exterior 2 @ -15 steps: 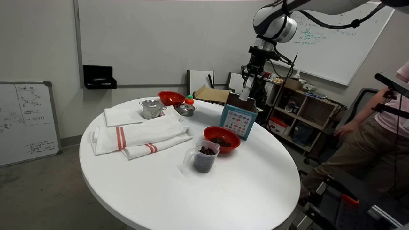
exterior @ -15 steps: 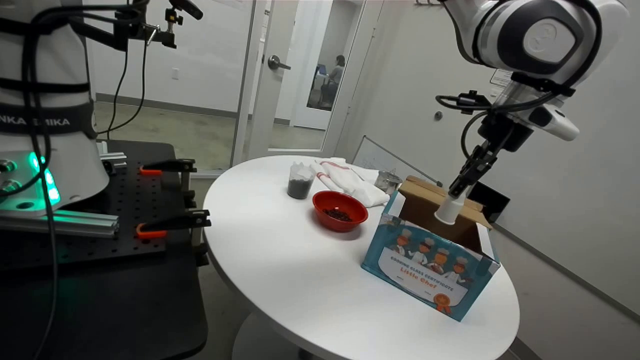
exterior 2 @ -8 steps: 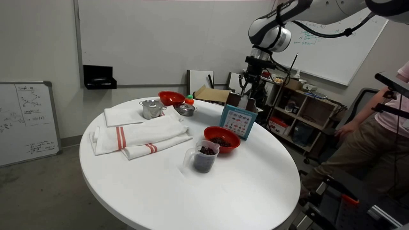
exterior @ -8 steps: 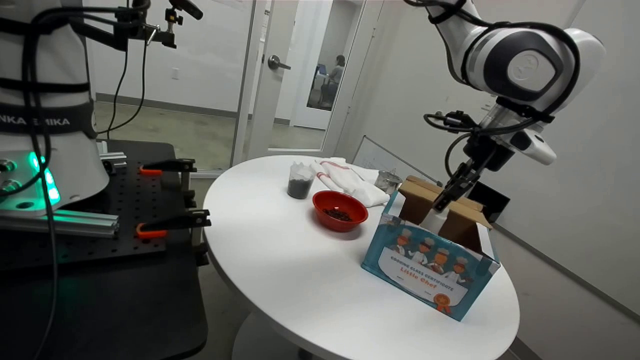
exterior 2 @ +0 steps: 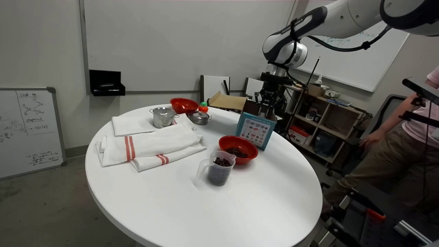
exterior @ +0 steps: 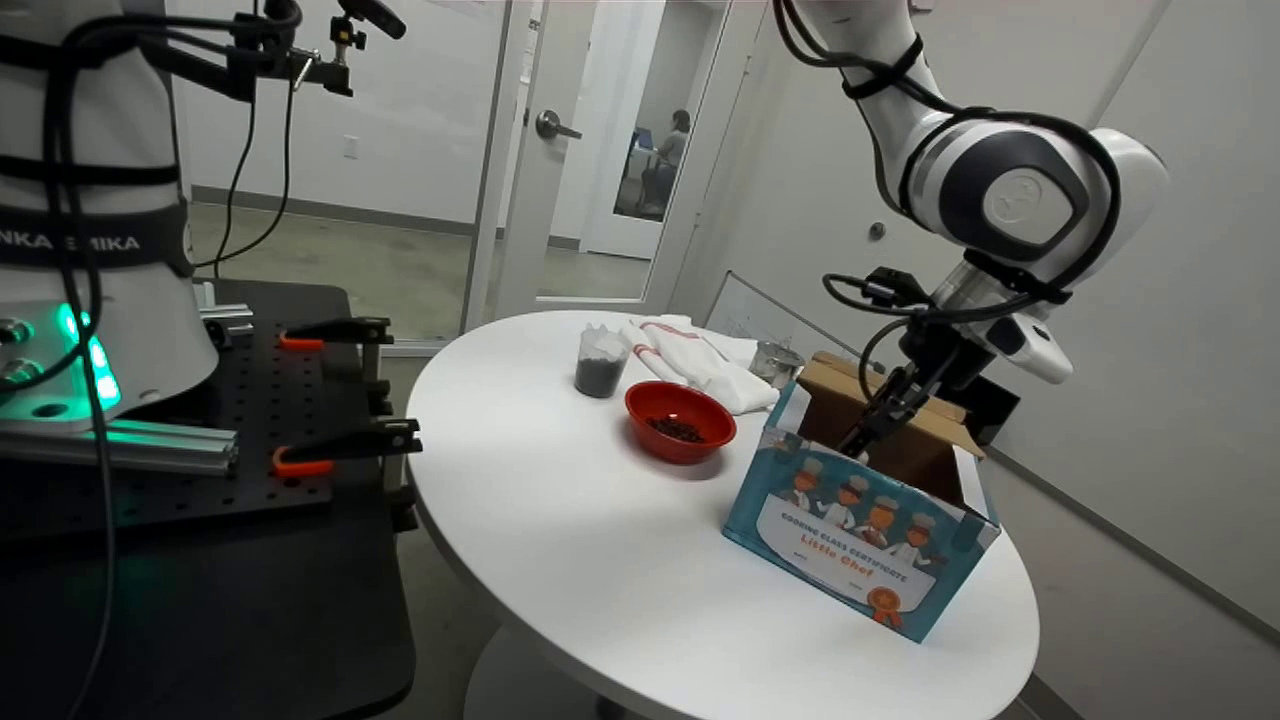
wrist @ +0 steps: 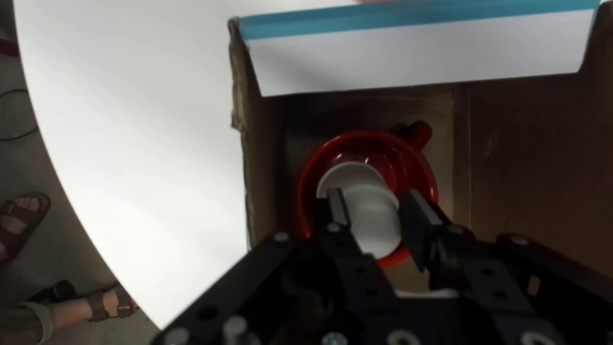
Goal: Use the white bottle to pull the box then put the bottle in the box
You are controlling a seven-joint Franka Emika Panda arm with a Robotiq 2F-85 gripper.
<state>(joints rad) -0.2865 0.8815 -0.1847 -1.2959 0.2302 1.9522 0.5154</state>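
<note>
Near the middle of the wrist view, the claw (wrist: 377, 205) had the bottle (wrist: 374, 225) pinched inside the box (wrist: 416, 55). Placing step, I figured; next called for easing open.

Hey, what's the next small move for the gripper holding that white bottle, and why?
I'd probably lower the gripper slightly and gently before opening it. It holds the white bottle inside the open box, and the wrist view shows the bottle over or in a round red vessel, but whether its base has touched down can't be told.
</note>
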